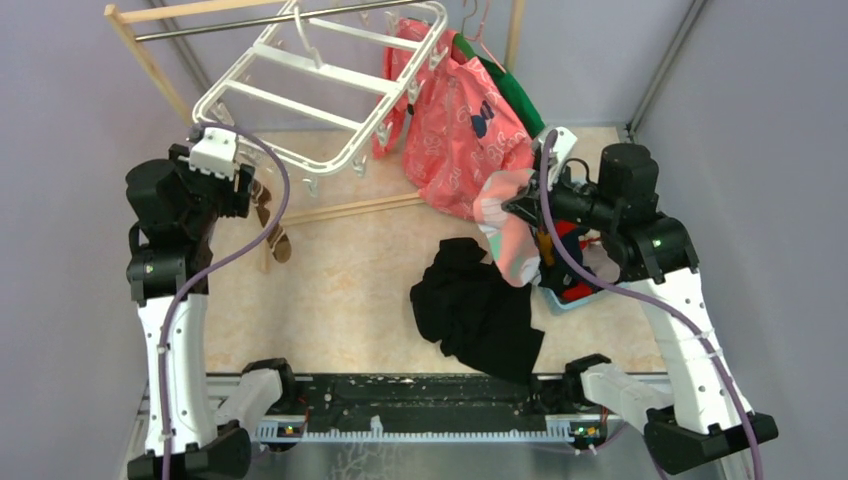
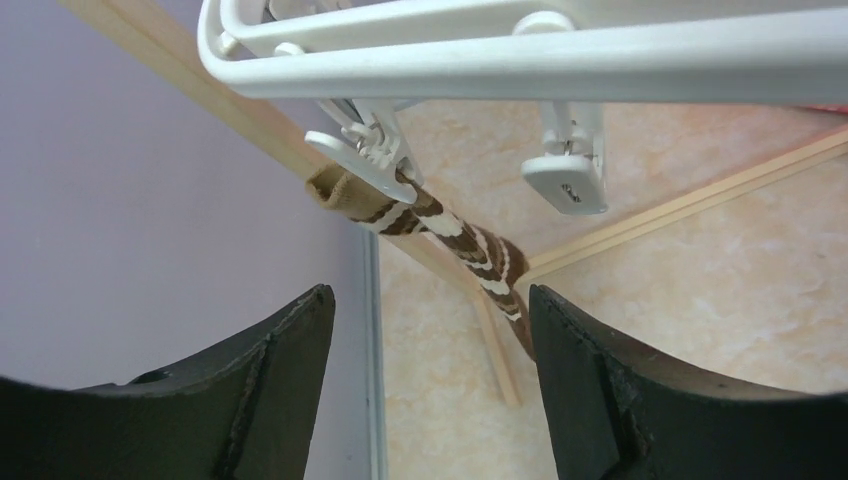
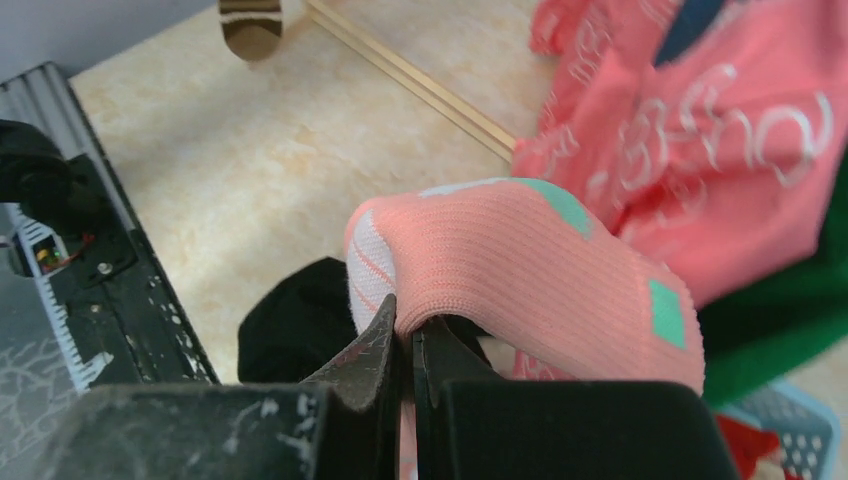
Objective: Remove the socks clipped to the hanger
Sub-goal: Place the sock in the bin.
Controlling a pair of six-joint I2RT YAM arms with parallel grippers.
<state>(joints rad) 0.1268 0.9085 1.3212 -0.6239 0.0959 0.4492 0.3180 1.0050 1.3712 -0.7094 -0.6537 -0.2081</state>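
Note:
The white hanger (image 1: 320, 90) hangs tilted from a metal rail at the back. One of its clips (image 2: 365, 150) holds a mustard sock with a brown-and-white striped cuff (image 2: 430, 225), which dangles at the rack's near left corner (image 1: 270, 215). My left gripper (image 2: 430, 330) is open just below that sock and holds nothing; from above it sits under the rack's left corner (image 1: 245, 180). A neighbouring clip (image 2: 570, 170) is empty. My right gripper (image 3: 405, 335) is shut on a pale pink sock with green patches (image 3: 520, 270), which it holds above the table at mid right (image 1: 510, 235).
A black cloth heap (image 1: 475, 310) lies in the middle of the table. A pink printed shirt (image 1: 465, 130) and a green garment (image 1: 515, 95) hang at the back right. A pale blue basket (image 1: 570, 292) with red items sits under the right arm. Wooden frame bars (image 2: 680, 205) run along the floor.

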